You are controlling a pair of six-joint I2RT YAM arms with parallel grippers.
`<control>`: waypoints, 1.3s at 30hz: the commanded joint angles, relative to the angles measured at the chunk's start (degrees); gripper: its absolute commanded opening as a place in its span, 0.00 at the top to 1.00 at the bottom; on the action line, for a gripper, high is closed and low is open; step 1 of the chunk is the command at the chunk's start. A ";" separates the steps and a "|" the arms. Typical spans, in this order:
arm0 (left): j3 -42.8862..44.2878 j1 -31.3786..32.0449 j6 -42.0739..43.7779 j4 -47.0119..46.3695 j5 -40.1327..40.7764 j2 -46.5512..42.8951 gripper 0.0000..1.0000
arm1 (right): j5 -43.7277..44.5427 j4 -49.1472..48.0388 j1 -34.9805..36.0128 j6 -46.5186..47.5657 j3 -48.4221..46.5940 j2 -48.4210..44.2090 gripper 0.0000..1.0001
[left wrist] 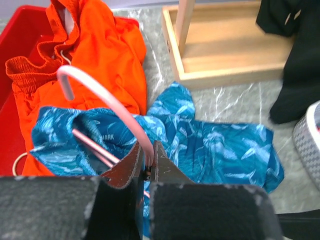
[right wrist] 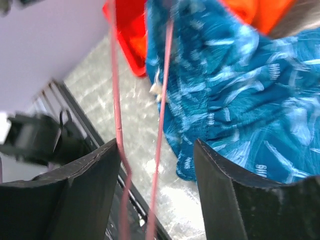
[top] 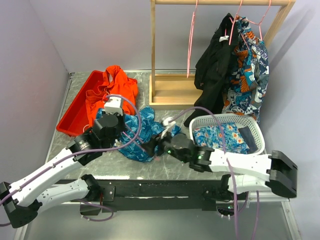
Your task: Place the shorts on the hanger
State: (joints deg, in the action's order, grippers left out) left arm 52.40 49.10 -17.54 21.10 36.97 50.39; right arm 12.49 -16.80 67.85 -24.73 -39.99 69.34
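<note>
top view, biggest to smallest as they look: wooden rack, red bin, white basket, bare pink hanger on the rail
1. wooden rack
2-3. red bin and white basket: about alike, an orange garment covers part of the bin, so unranked
4. bare pink hanger, a thin line

My white-shelled left arm [top: 45, 176] and right arm [top: 240, 161], black joints and bases, lilac cables [top: 121, 96] trailing along both, matte black fingers [right wrist: 85, 185].
</note>
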 commanded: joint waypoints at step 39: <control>-5.29 0.03 4.18 -6.95 2.58 -10.74 0.99 | -16.32 -0.08 -18.10 -10.96 5.55 -10.13 0.27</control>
State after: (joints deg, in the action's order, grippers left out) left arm 47.90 48.95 -15.05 16.99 40.34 42.11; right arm 4.05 -19.33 55.72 -32.29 -30.48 53.34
